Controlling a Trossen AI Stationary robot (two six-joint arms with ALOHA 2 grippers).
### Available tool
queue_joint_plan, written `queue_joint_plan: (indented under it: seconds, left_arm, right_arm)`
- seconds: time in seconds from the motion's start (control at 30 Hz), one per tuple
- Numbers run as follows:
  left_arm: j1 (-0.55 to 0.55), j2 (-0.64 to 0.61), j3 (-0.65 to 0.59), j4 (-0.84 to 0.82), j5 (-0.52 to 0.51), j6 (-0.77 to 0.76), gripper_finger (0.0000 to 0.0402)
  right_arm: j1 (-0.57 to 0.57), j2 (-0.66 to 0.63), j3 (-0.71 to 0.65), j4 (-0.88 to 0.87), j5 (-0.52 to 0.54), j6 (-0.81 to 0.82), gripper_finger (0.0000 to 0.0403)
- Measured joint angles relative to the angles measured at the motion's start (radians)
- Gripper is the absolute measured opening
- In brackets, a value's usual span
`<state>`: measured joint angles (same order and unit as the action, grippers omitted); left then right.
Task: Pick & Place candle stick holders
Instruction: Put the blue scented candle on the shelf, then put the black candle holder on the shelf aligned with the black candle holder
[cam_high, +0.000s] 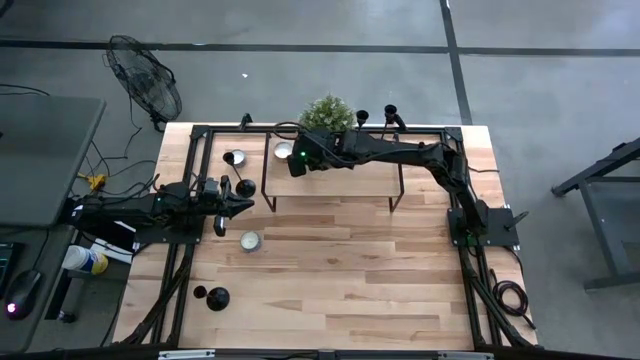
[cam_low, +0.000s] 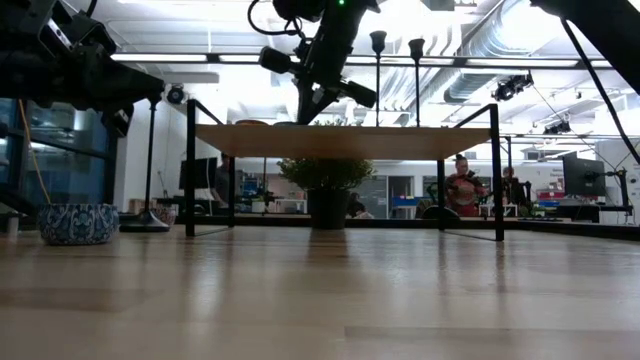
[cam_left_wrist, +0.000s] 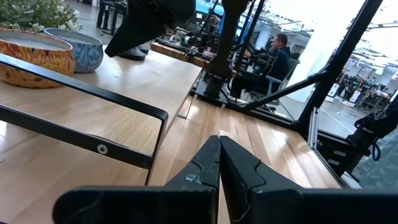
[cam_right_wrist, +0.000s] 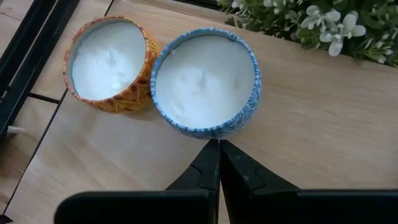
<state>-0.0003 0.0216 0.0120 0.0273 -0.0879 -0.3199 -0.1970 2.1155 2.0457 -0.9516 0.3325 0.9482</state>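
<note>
Two tall black candle stick holders (cam_high: 362, 118) (cam_high: 390, 112) stand by their round bases on the far edge of a small raised shelf (cam_high: 340, 185); the low view shows their stems and cups (cam_low: 378, 40) (cam_low: 416, 45). Two shorter holders (cam_high: 200, 292) (cam_high: 217, 298) stand on the table near its front left. My right gripper (cam_high: 293, 160) (cam_right_wrist: 219, 144) is shut, over the shelf's left end at a blue candle tin (cam_right_wrist: 205, 81). My left gripper (cam_high: 245, 206) (cam_left_wrist: 219, 140) is shut and empty, left of the shelf. My right gripper's shut fingertips (cam_right_wrist: 211, 152) point down at the blue tin's rim (cam_right_wrist: 208, 132). I cannot tell whether they touch it.
An orange candle tin (cam_right_wrist: 109, 62) stands beside the blue one on the shelf, near a potted plant (cam_high: 328, 112). More tins stand on the table (cam_high: 235, 158) (cam_high: 250, 240). The shelf's black frame (cam_left_wrist: 93, 148) lies just ahead of my left gripper. People sit in the room beyond (cam_left_wrist: 273, 53).
</note>
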Motion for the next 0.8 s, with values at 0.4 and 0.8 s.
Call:
queue_joint_plan:
  seconds: [0.4,0.8]
  left_arm:
    - [0.0,0.0,0.0,0.0,0.0,0.0,0.0001]
    - [0.0,0.0,0.0,0.0,0.0,0.0,0.0001]
  right_arm:
    - [0.083,-0.064,0.001,-0.119,0.002,-0.002,0.0]
    - [0.241,-0.174,-0.002,-0.292,0.016,-0.3,0.0]
